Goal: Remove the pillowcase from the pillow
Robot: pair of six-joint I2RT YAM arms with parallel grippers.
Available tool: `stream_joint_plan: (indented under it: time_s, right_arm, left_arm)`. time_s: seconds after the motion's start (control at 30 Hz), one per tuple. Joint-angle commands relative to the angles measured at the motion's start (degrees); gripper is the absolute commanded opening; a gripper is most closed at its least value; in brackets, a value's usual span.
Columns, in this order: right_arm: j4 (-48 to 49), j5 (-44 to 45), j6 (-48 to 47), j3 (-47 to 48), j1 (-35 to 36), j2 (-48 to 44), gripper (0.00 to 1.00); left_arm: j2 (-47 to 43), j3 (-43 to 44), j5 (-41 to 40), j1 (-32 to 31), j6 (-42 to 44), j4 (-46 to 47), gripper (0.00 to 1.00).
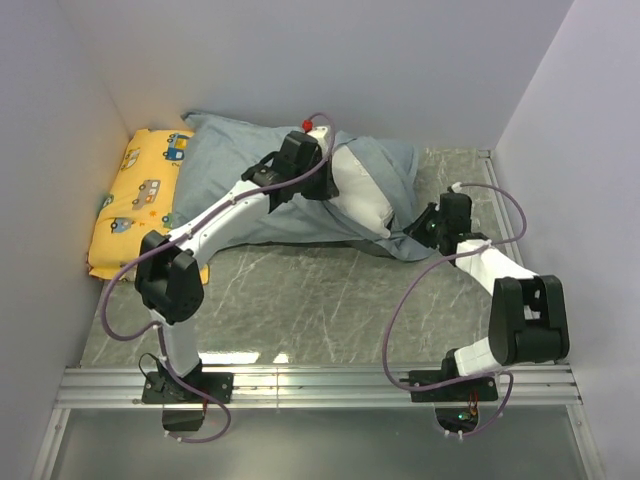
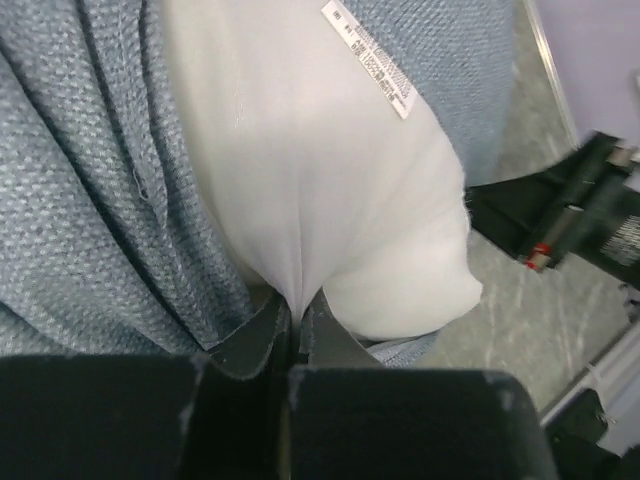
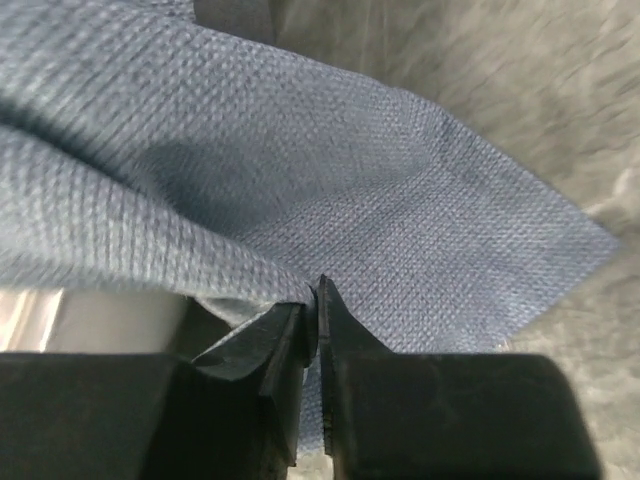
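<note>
Left gripper (image 2: 297, 318) is clamped on a fold of the white pillow (image 2: 300, 150), whose end pokes from the grey-blue pillowcase (image 3: 350, 180); the rest lies hidden inside. Right gripper (image 3: 316, 300) pinches the pillowcase's edge. Both lie far back on the table (image 1: 300, 290), beside a yellow cushion (image 1: 140, 195).

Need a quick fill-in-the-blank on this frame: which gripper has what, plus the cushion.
1. The left gripper is shut on the pillow, whose fabric is ____.
2. The right gripper is shut on the grey-blue ____.
3. The cushion at the far left of the top view is mostly ____.
Missing words: white; pillowcase; yellow.
</note>
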Motion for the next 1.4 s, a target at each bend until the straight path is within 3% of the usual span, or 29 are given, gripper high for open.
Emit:
stream_joint_plan:
  time_s: [0.0, 0.13, 0.23, 0.4, 0.53, 0.67, 0.83, 0.97, 1.2, 1.37]
  right_arm:
    - [-1.1, 6.9, -3.0, 1.2, 1.5, 2.7, 0.17]
    - [-1.6, 12.7, -5.0, 3.5, 9.9, 3.7, 0.22]
    - [-2.3, 17.1, -4.5, 4.8, 14.8, 6.1, 0.26]
    - [-3.3, 19.1, -3.4, 6.4, 14.6, 10.7, 0.31]
    - [-3.3, 19.0, -2.5, 7.3, 14.7, 10.8, 0.46]
    - [-4.1, 18.3, -3.0, 9.6, 14.8, 12.3, 0.52]
    - [-0.7, 13.3, -3.0, 6.6, 15.4, 7.4, 0.66]
    - [-1.8, 11.7, -4.3, 5.6, 15.5, 0.8, 0.72]
    - [-9.1, 12.7, -4.7, 8.0, 15.3, -8.1, 0.75]
    - [-11.4, 14.6, -5.1, 6.5, 13.8, -10.4, 0.77]
  left_arm:
    - [-8.6, -2.0, 8.7, 3.0, -0.4, 2.4, 0.0]
    - [-12.3, -7.9, 16.3, 2.7, -5.5, 11.3, 0.0]
    - [-13.3, -8.1, 18.6, 2.6, -8.2, 13.0, 0.0]
    - [-15.9, -3.8, 20.1, 2.7, -9.2, 11.2, 0.0]
    - [-18.1, -0.5, 21.0, 2.7, -9.3, 8.3, 0.0]
    - [-20.7, -1.2, 19.6, 3.5, -10.3, 9.0, 0.0]
    - [-19.5, -1.2, 21.0, 3.8, -9.9, 6.9, 0.0]
    - [-21.5, -8.4, 19.5, 3.7, -10.3, 8.7, 0.01]
    - [-25.4, -28.3, 20.8, 3.1, -12.4, 15.6, 0.0]
    - [-26.5, -33.8, 20.0, 2.0, -12.7, 18.1, 0.01]
